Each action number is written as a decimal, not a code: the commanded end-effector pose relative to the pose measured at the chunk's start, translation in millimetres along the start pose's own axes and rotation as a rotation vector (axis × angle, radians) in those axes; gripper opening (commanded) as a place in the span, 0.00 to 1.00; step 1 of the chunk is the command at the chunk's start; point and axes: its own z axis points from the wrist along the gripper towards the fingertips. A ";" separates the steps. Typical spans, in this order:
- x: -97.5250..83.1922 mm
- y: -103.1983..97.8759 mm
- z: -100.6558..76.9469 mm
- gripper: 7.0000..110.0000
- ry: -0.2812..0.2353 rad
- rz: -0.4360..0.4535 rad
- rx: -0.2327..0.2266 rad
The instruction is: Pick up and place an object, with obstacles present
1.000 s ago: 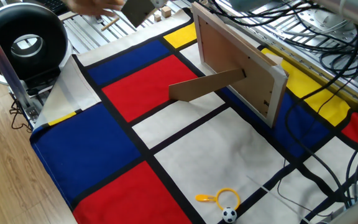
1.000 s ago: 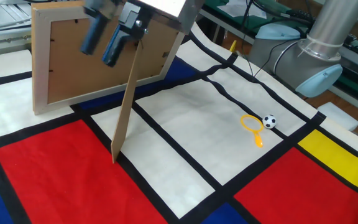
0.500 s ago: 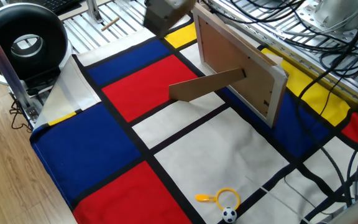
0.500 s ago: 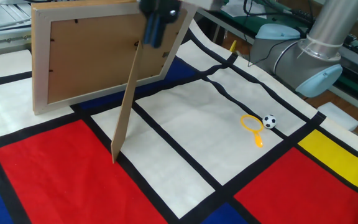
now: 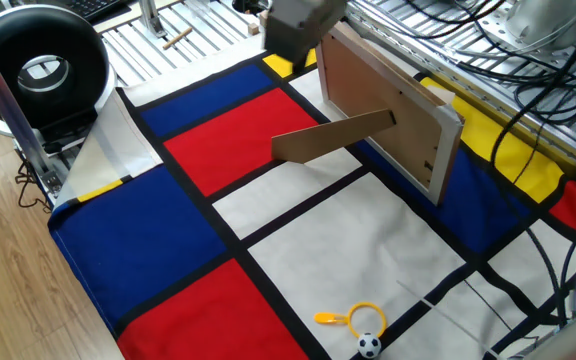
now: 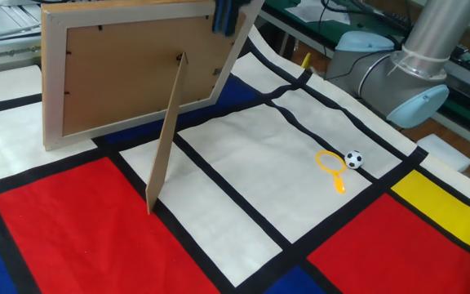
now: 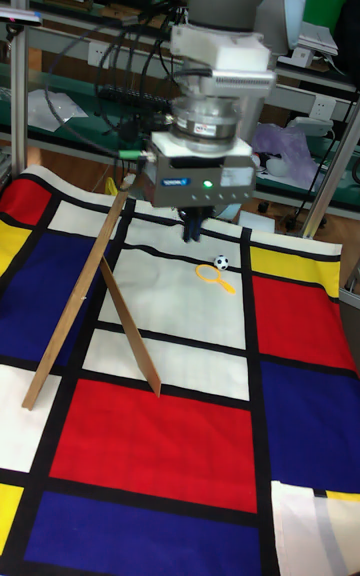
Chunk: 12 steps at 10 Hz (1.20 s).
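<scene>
The object, the small wooden cube, shows on the metal rack beyond the cloth's far corner. The picture frame (image 5: 383, 110) stands tilted on its long prop leg (image 5: 333, 135) at the back of the colour-block cloth. It is seen from its brown back (image 6: 129, 69) and edge-on (image 7: 75, 311). My gripper (image 7: 191, 232) hangs above the cloth by the frame's top edge, blurred (image 5: 303, 25), its dark fingers (image 6: 227, 15) close together and pointing down. Whether anything sits between them is not visible.
A yellow plastic ring with a handle (image 6: 331, 165) and a tiny toy football (image 6: 353, 159) lie on a white panel. A black round device (image 5: 38, 65) stands off the cloth's corner. Cables (image 5: 558, 270) run along the far side, and the arm's base (image 6: 406, 77) stands near it.
The gripper has swept from beyond the cloth's far corner to the top edge of the picture frame. The frame, ring and football have not moved.
</scene>
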 end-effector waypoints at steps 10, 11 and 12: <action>134.1 -162.5 20.5 0.00 0.192 -0.749 0.328; 125.9 -168.6 30.2 0.00 0.148 -0.839 0.402; 128.0 -161.5 38.3 0.00 0.133 -0.868 0.383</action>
